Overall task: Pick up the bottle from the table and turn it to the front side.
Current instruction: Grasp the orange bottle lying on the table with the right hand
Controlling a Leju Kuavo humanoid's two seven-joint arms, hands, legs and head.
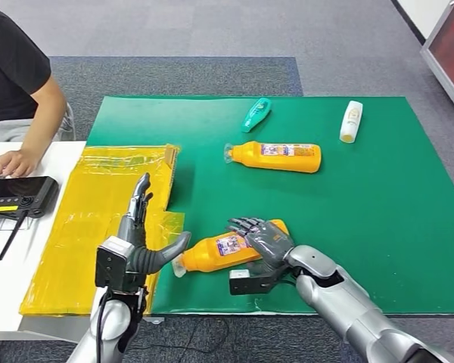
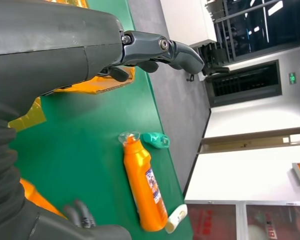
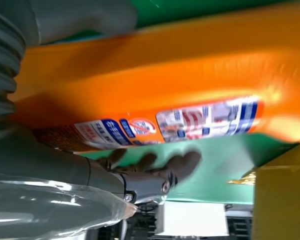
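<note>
Evidently rigid, smooth and slippery, the orange detergent bottle point(image 1: 228, 250) lay at six o'clock on the green tabletop point(image 1: 384, 197), right hand point(image 1: 265, 240) draped over its broad middle, grip unclear, left hand point(image 1: 141, 242) open.

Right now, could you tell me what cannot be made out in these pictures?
- Right hand grip on the near orange bottle: head view, the hand's back hides the contact.
- Bottle label print: right wrist view, blurred.
- White tube lettering: head view, too small.
- Person: cut by the frame edge.
</note>
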